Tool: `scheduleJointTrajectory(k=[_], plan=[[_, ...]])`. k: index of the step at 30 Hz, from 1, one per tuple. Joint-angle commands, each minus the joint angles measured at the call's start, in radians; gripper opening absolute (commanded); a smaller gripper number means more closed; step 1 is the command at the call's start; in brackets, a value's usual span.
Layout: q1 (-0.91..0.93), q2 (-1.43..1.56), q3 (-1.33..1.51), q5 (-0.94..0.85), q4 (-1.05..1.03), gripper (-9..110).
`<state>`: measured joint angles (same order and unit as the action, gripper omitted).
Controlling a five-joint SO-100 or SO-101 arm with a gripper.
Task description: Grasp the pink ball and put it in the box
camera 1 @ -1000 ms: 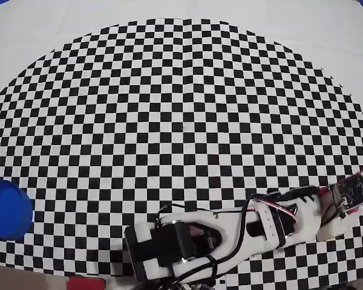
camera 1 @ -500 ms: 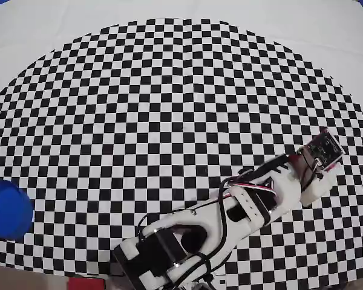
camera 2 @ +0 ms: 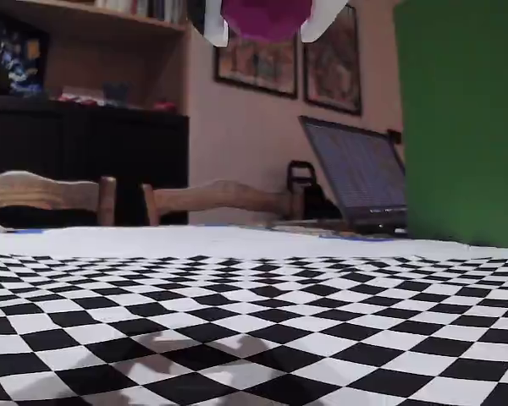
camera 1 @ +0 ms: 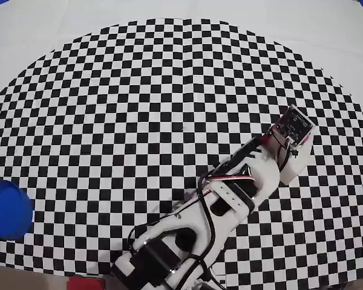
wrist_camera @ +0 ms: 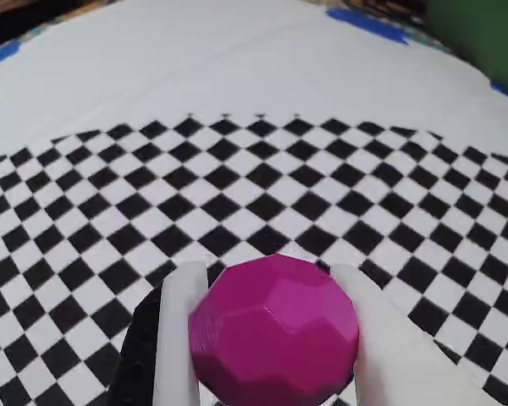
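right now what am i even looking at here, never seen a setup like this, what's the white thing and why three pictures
The white thing is a small robot arm on a checkered mat. One picture looks straight down from above. Another comes from a camera riding on the arm's wrist. The third sits low on the table, looking across it toward a laptop and a chair. The arm's claw is shut on a pink ball, held up off the mat. In the overhead view, a blue box sits at the mat's left edge.

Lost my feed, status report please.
Tool shut on pink ball, lifted off the mat. Box at overhead view's left edge. Path clear.
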<state>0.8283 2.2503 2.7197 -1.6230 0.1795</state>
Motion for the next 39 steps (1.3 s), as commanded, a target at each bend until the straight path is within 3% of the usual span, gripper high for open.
scheduleJointTrajectory(k=[1,18,39], plan=[[-0.061,0.066,0.002,0.002,0.012,0],[-0.517,0.41,0.202,0.002,0.009,0],[-0.861,0.457,0.227,0.002,-0.061,0]])
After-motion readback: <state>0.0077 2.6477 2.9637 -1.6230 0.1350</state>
